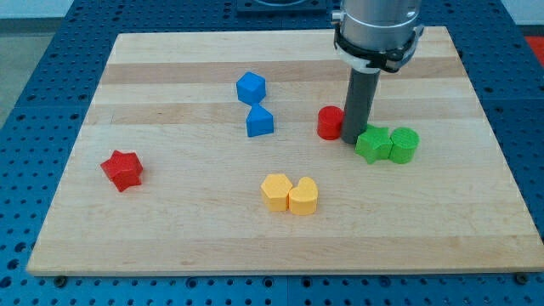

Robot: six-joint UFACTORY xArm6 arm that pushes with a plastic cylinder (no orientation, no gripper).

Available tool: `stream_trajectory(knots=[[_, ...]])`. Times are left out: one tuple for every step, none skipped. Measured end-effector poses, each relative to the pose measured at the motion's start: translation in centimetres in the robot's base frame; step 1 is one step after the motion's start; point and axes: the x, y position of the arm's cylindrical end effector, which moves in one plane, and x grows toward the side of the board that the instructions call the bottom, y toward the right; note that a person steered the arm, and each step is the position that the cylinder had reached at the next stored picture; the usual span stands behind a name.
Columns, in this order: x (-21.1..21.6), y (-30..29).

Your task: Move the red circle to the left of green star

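Now, your readings:
Red circle (330, 123): just left of the green star (371, 145), slightly toward the view's top.
My tip (354, 140): wedged between red circle and green star.
Jaws: none here, only a rod.
Progress: you can judge placement nearly done; withdrawing remains.
Green cylinder (404, 145): touching the star's right.
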Motion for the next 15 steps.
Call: stream_trajectory(knots=[[0.2,-0.2],[-1.2,-0.2],[-2.8,0.8],[-4.6,1.1],[-5.6,0.8],[-5.6,-1.1],[-5.5,-3.5],[-5.5,-5.1],[-5.5,-7.2],[-5.5,-9.3],[-5.1,-10.7],[-4.0,-9.7],[-1.8,-8.2],[-0.5,-6.9],[0.6,-6.8]])
